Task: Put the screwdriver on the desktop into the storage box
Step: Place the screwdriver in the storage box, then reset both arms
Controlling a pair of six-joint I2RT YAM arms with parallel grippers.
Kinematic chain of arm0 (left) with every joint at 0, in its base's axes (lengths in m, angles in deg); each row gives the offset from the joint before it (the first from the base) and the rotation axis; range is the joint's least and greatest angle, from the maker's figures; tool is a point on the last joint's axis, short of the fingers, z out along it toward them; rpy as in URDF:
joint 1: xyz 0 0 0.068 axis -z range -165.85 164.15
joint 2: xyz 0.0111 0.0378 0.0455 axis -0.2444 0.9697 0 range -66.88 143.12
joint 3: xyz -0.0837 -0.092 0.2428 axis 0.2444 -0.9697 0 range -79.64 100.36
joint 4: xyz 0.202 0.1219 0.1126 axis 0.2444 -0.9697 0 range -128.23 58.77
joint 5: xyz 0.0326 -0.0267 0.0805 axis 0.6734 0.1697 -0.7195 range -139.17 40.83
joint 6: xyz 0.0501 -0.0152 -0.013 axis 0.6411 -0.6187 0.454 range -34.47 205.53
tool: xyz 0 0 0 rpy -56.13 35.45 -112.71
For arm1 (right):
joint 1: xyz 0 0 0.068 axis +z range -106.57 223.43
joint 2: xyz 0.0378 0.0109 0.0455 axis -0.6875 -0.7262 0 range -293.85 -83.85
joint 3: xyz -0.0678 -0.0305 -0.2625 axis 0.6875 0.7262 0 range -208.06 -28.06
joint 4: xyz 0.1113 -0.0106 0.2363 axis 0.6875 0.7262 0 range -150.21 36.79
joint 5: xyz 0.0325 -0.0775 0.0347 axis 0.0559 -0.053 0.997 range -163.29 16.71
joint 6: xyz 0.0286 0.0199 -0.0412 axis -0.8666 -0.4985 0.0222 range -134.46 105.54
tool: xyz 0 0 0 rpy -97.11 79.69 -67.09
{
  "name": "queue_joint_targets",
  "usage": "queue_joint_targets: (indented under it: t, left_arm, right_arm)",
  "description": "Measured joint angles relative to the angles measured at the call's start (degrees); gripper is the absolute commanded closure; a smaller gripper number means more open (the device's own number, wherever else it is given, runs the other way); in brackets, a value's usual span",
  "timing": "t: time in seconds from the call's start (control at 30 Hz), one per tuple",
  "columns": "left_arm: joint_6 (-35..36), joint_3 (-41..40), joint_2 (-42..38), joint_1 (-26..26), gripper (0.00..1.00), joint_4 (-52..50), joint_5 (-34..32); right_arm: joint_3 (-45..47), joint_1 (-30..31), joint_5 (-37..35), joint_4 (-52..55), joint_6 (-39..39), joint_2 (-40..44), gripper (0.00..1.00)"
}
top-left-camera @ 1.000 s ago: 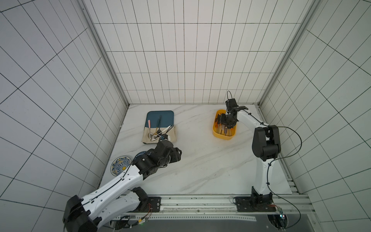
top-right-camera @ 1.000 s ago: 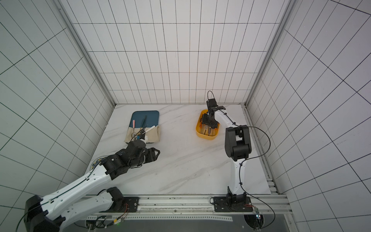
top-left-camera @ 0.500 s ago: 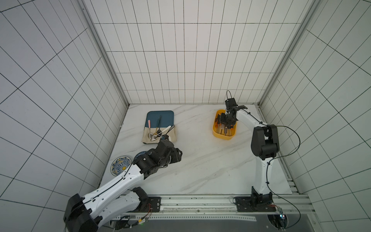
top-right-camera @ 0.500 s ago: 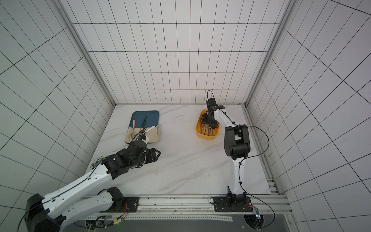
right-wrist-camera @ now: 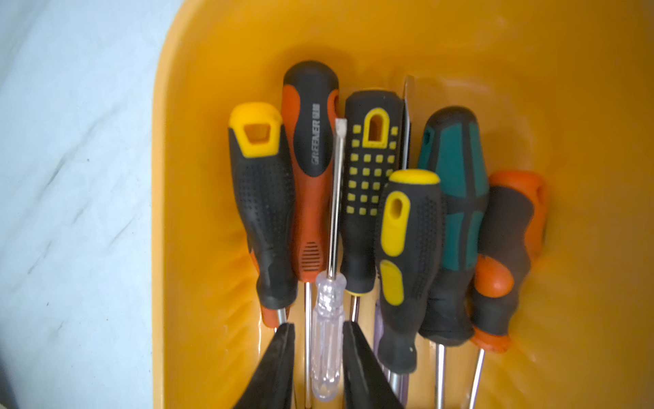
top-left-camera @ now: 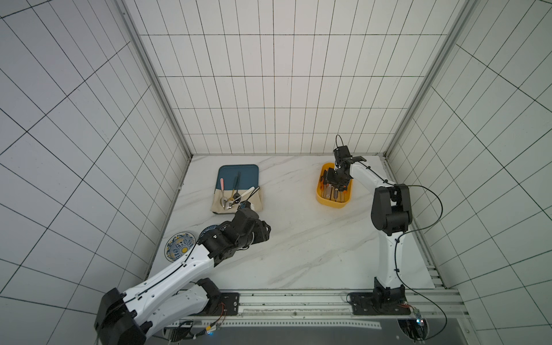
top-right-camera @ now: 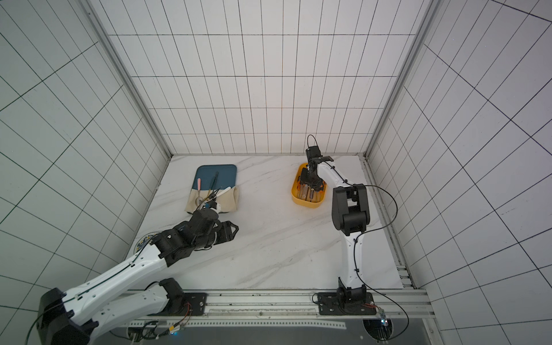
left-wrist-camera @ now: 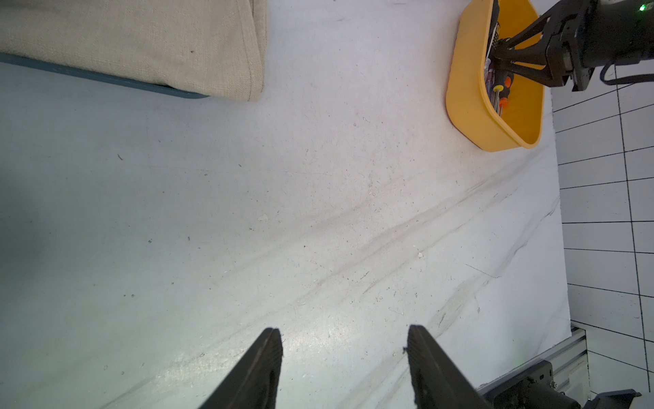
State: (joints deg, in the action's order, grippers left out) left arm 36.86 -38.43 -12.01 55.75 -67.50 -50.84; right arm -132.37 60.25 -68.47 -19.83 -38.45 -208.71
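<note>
Right wrist view: the right gripper's (right-wrist-camera: 317,324) fingers have just eased apart around the clear-handled screwdriver (right-wrist-camera: 327,308), which lies at lower centre inside the yellow storage box (right-wrist-camera: 531,88), so placement looks done; the left gripper (left-wrist-camera: 345,329) hangs spread, empty.

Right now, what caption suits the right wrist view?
Right hand, slightly open, straddling a clear-handled screwdriver beside other screwdrivers in the storage box.

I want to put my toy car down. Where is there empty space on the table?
The free patch is the middle of the desktop, between the beige cloth and the storage box, ahead of the left pincer. Crowded: the storage box, full of screwdrivers with the right pincer inside; the cloth holds spoons.
</note>
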Motion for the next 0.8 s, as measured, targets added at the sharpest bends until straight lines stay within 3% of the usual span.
queue_joint_targets:
  t: [0.27, 0.43, 0.53, 0.6, 0.63, 0.8]
  left_arm:
    - [0.0, 0.0, 0.2, 0.0, 0.39, 0.0, 0.0]
    - [-0.3, 0.0, 0.7, 0.0, 0.33, 0.1, -0.3]
    - [-0.6, 0.0, 1.2, 0.0, 0.02, 0.3, -1.0]
    - [-0.5, 0.1, 1.5, 0.0, 0.02, 0.4, -1.8]
    - [-0.4, 0.4, 1.8, -0.1, 0.02, 0.3, -2.3]
    - [1.1, 4.3, 4.8, -1.0, 0.02, -0.3, -4.7]
  right_arm:
    - [-0.3, 0.0, 0.0, 0.8, 0.0, 1.5, 0.64]
    - [2.3, 0.0, 0.2, 0.1, 0.0, 8.5, 0.6]
    - [6.1, 0.0, 0.2, -1.2, 0.0, 15.0, 0.57]
    - [9.0, 0.1, 0.2, -2.4, -0.1, 18.8, 0.54]
    - [10.7, 0.1, 0.2, -2.9, -0.1, 20.7, 0.02]
    - [18.1, 0.1, -0.4, -4.5, -0.2, 27.2, 0.01]
